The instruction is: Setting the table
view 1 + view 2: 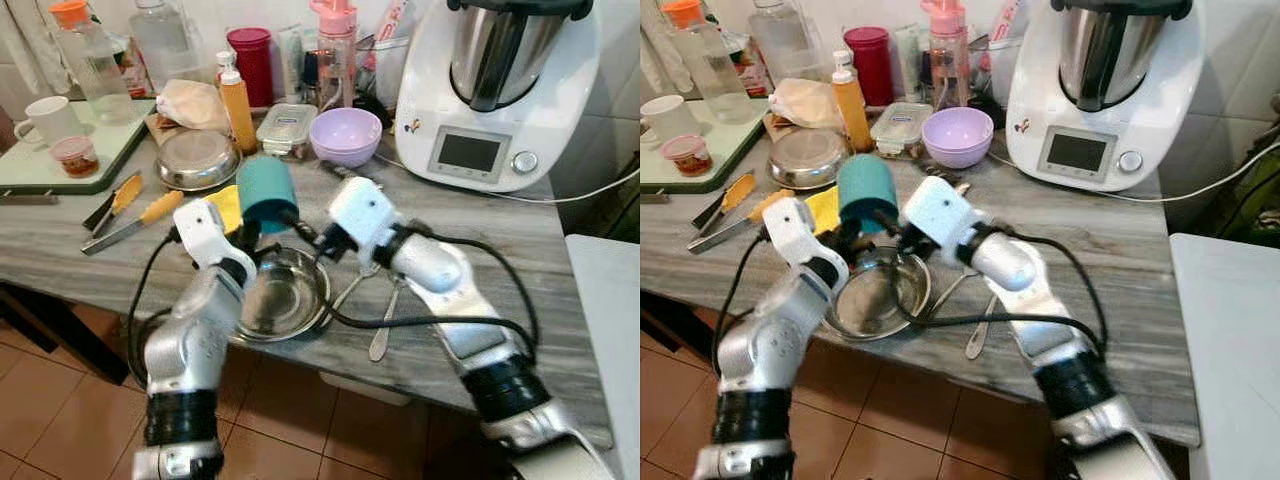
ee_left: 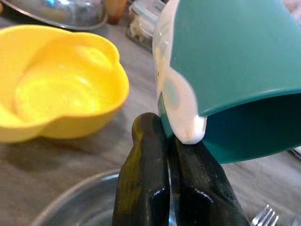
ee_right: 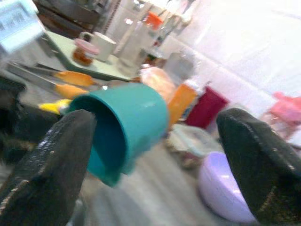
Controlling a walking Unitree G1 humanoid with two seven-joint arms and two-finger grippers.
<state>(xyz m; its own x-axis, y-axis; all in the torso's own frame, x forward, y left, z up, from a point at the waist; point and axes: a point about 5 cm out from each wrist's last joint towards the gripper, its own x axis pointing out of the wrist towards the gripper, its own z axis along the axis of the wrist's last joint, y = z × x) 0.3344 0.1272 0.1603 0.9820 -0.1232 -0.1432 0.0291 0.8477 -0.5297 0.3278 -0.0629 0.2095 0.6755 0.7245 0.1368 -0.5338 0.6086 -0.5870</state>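
Your left gripper (image 2: 162,141) pinches the teal cup (image 1: 267,193) by its rim; light, slippery plastic, so grip deeper; right gripper (image 3: 155,155) fingers spread

No text can be read; the white kitchen machine (image 1: 497,95) bears a small logo, too small to make out.

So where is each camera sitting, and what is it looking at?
Left eye view: on the head, looking down at the grey table; both silver arms show.
Right eye view: beside it, same scene, shifted sideways.
Left wrist view: along the left gripper, shut on the teal plastic cup, near the yellow flower-shaped bowl.
Right wrist view: between the open right gripper fingers, facing the cup.
Shared: all four see the cup.
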